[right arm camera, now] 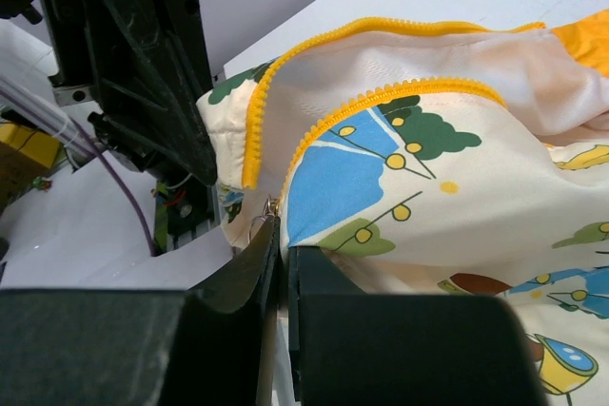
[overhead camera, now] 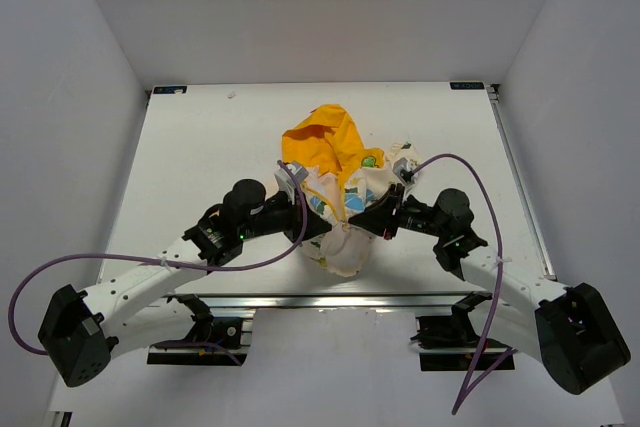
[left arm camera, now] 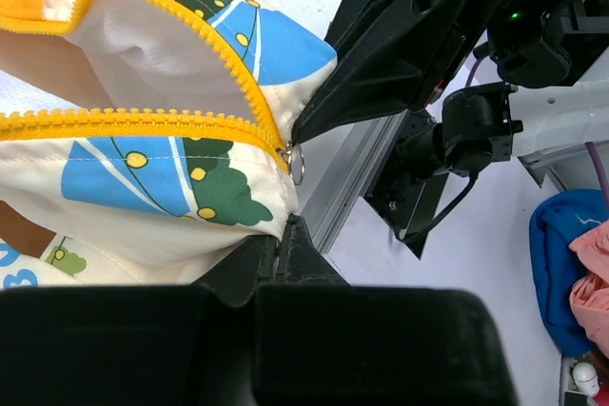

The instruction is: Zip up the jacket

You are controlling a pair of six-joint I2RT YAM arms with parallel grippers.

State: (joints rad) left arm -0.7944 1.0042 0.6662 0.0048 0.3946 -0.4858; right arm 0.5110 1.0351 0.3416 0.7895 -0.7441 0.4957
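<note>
The jacket (overhead camera: 335,162) lies bunched at the middle of the table, its yellow hood toward the far side and its cream printed body toward me. The yellow zipper (left arm camera: 143,123) is open, its two strips meeting at a slider with a small metal ring (left arm camera: 297,164). My left gripper (left arm camera: 278,235) is shut on the cream hem just below the slider. My right gripper (right arm camera: 282,235) is shut on the jacket's edge right at the ring (right arm camera: 270,208), under the zipper strips (right arm camera: 381,97). In the top view the two grippers (overhead camera: 325,230) (overhead camera: 365,227) nearly touch.
The white table (overhead camera: 200,147) ends in an aluminium rail (left arm camera: 343,187) directly under the held hem. Purple cables (overhead camera: 470,172) loop off both arms. A blue cloth (left arm camera: 571,244) lies off the table on the floor side.
</note>
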